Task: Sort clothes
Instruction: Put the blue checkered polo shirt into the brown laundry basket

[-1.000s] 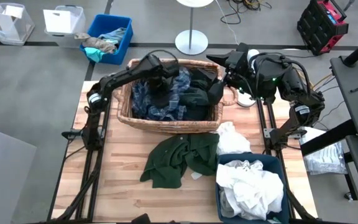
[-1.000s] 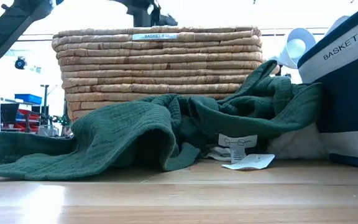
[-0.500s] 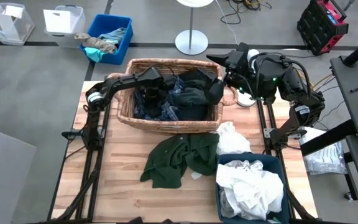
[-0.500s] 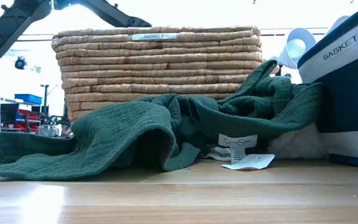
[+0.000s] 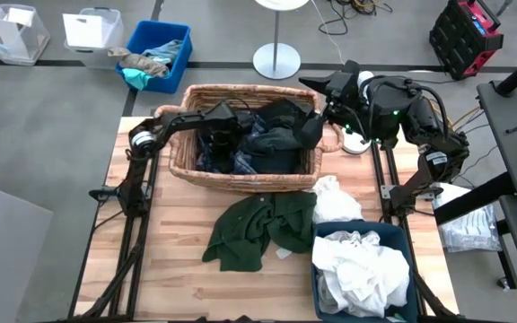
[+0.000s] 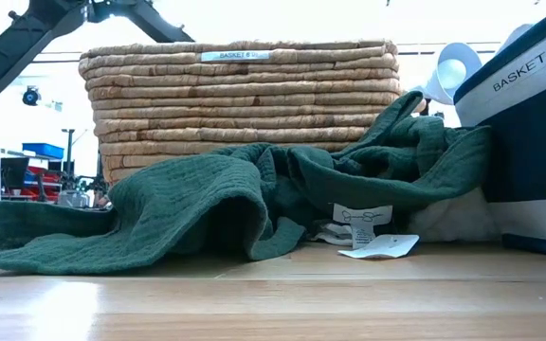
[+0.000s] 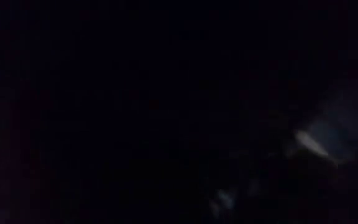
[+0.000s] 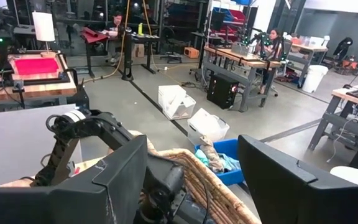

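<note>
L gripper (image 5: 221,135) is down inside the wicker basket (image 5: 240,177), buried in the dark clothes (image 5: 263,144) near the basket's left side, fingers pinched right together. Whether any cloth is caught between them can't be told, since its wrist view is black. L arm (image 5: 173,118) reaches in over the basket's left rim from its base at the table's (image 5: 178,233) far left corner.

R gripper (image 5: 311,126) hangs at the basket's right rim, high over the pile, fingers (image 8: 110,186) spread wide w/ nothing between them – only the basket's weave and the other arm show through the gap in its wrist view. R arm (image 5: 393,112) comes in from the table's right edge, far end.

Clothes in the basket: black and dark grey pieces plus some navy plaid (image 5: 214,160), heaped toward the middle and right.

Out on the table, just in front of the basket's near wall, a dark green garment (image 5: 254,229) lies crumpled (in the low view it drapes against the wicker, a white label (image 6: 361,216) showing). A white garment (image 5: 332,199) sits bunched beside it, touching the blue bin (image 5: 362,231) at the table's near right corner – that bin is full of white clothes (image 5: 362,269), and is marked BASKET 7 on its side.

Off the table, past the far left corner, a blue tub (image 5: 179,47) on the floor holds teal and grey rags (image 5: 142,65)
</note>
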{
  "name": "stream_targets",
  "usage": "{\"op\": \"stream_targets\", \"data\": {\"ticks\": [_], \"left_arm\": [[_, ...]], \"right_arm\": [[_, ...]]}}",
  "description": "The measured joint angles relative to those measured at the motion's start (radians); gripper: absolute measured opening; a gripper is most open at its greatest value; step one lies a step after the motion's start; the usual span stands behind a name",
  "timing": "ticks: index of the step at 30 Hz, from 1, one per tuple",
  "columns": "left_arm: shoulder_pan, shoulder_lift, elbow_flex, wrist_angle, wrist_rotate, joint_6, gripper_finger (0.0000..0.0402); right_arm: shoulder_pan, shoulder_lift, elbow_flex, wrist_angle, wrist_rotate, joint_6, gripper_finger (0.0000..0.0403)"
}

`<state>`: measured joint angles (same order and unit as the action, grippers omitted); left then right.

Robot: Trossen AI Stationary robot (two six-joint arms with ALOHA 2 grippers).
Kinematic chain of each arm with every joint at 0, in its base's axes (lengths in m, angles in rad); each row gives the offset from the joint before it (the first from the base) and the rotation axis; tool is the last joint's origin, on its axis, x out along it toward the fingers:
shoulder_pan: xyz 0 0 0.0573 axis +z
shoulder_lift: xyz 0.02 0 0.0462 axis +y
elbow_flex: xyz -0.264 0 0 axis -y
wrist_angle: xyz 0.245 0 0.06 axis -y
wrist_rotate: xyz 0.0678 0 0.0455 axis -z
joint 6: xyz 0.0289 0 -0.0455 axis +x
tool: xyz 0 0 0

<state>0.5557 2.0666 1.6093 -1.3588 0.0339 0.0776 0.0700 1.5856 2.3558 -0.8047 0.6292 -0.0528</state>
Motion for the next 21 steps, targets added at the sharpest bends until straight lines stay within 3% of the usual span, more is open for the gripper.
{"op": "stream_targets", "data": {"ticks": [8,21], "left_arm": [[-0.003,0.08,-0.033,0.026,0.018,-0.013,0.0],[0.004,0.078,-0.08,0.099,0.036,-0.016,0.0]], "right_arm": [[0.0,0.0,0.0,-0.002,0.0,0.0,0.0247],[0.0,0.0,0.0,-0.002,0.0,0.001,0.0246]]}}
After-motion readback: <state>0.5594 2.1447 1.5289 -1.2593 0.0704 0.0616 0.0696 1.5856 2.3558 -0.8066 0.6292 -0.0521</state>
